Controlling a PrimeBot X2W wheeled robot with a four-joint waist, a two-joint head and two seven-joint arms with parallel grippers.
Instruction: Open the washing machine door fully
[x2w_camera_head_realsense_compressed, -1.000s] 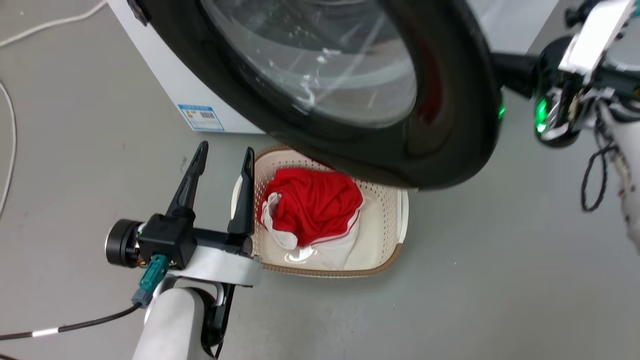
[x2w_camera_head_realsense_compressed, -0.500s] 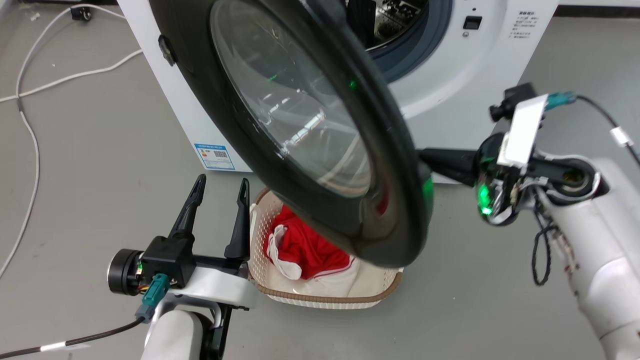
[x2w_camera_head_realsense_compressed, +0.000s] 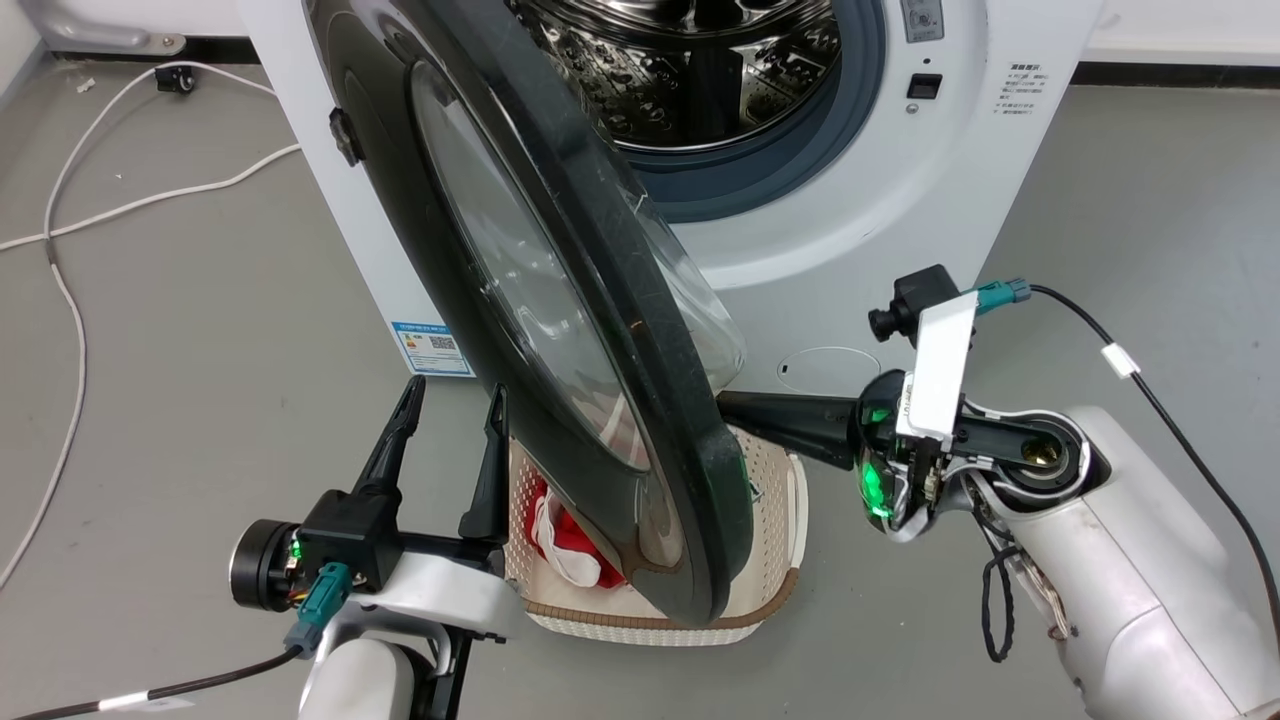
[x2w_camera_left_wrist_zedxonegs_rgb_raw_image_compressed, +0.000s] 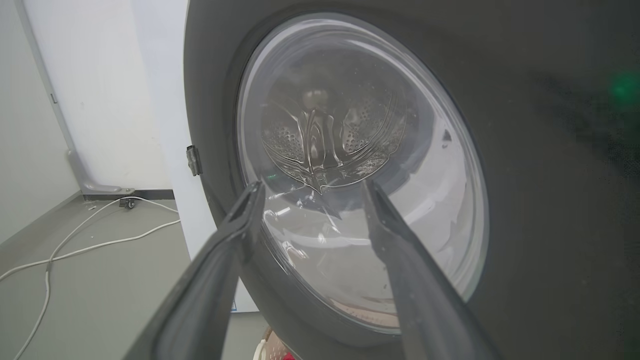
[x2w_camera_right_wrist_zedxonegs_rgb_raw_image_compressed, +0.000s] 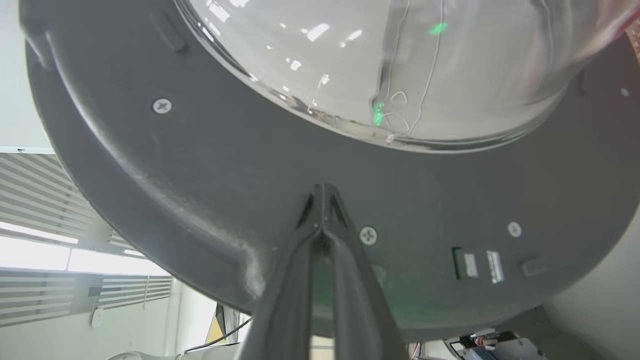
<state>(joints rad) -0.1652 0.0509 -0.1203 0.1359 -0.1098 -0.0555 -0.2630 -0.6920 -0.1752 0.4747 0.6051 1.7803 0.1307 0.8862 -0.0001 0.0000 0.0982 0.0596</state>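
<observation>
The washing machine door (x2w_camera_head_realsense_compressed: 560, 300), glossy black with a bulging glass window, stands swung out from the white washing machine (x2w_camera_head_realsense_compressed: 880, 200), and I see it nearly edge-on. The steel drum (x2w_camera_head_realsense_compressed: 690, 70) is exposed behind it. My right gripper (x2w_camera_head_realsense_compressed: 740, 408) is shut, reaching in from the right, and its tips (x2w_camera_right_wrist_zedxonegs_rgb_raw_image_compressed: 322, 187) touch the door's grey inner face (x2w_camera_right_wrist_zedxonegs_rgb_raw_image_compressed: 200, 175) just below the glass bowl. My left gripper (x2w_camera_head_realsense_compressed: 453, 392) is open on the door's outer side, holding nothing. Its fingers (x2w_camera_left_wrist_zedxonegs_rgb_raw_image_compressed: 230, 240) point at the window (x2w_camera_left_wrist_zedxonegs_rgb_raw_image_compressed: 350, 175) without touching it.
A cream perforated basket (x2w_camera_head_realsense_compressed: 770, 600) holding a red and white garment (x2w_camera_head_realsense_compressed: 565, 535) sits on the grey floor under the door's lower edge. White cables (x2w_camera_head_realsense_compressed: 60, 270) trail across the floor at the left. A blue label (x2w_camera_head_realsense_compressed: 432, 348) marks the machine's lower left corner.
The head camera has tilted up, so the drum now shows. The door has swung further out to the left, with the right gripper following against its inner side. The left gripper has kept its place.
</observation>
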